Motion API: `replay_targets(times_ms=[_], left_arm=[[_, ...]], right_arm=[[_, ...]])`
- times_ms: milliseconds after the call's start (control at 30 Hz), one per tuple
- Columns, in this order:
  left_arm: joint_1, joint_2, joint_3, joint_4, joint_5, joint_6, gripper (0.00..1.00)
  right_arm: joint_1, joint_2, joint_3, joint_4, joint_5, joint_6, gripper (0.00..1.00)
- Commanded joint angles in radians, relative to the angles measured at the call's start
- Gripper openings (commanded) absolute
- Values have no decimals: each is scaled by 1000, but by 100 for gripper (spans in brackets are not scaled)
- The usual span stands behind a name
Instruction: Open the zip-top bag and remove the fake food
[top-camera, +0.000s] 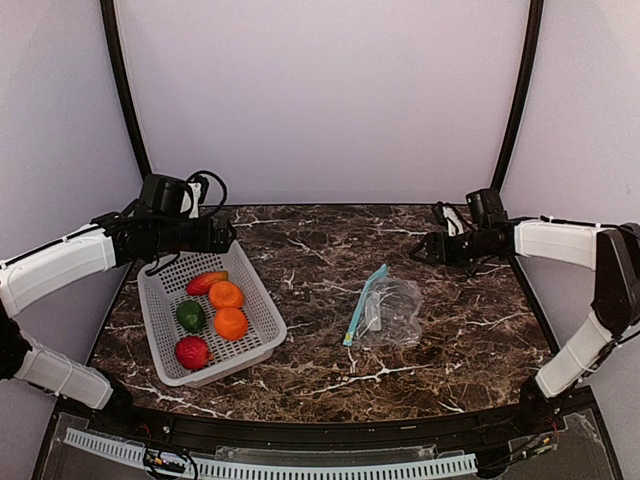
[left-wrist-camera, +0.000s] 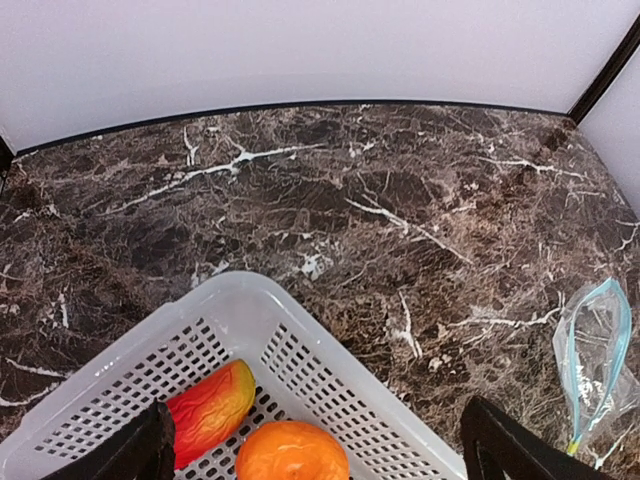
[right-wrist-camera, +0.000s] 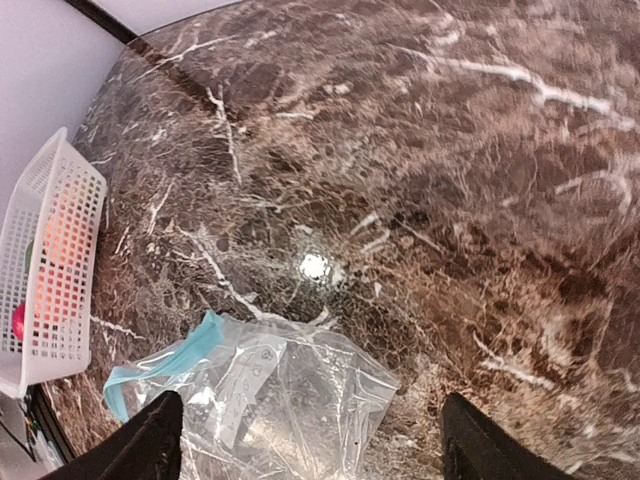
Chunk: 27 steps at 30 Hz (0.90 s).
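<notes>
Clear crinkly plastic zip-top bag (top-camera: 388, 312) lies flat on the dark marble table (top-camera: 330, 240), apparently empty. Its light blue-teal zip strip (top-camera: 365, 303) runs near-to-far, with the far end tilted right. The bag sits near the right gripper (top-camera: 418, 248), on its base side and slightly left, so the right arm is nearer. The left gripper (top-camera: 225, 237) hovers over the far end of the white perforated plastic basket (top-camera: 235, 360), which holds the five-piece fake food (top-camera: 231, 322). Both grippers are spread and hold nothing. The task looks done.

The clear, crinkly bag (top-camera: 390, 312) lies flat right of centre, its teal zip strip (top-camera: 365, 305) along its left edge. The fake food (top-camera: 231, 323), five pieces, sits in the white basket (top-camera: 262, 303) at left.
</notes>
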Motion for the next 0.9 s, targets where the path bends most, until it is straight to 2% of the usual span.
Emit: replay_targets(times_ms=[0, 233, 400, 667, 867], left_arm=[[17, -39, 61, -89, 38, 9, 99], [19, -93, 100, -165, -38, 14, 99], [19, -194, -15, -120, -105, -14, 99], [20, -377, -199, -106, -180, -74, 99], [19, -430, -260, -128, -228, -120, 99]], right_arm=[[-8, -101, 43, -13, 3, -1, 91], [-9, -282, 3, -6, 30, 13, 95], [-9, -442, -110, 38, 48, 43, 98], [-10, -769, -383, 88, 137, 87, 99], [-11, -922, -445, 63, 168, 94, 99]])
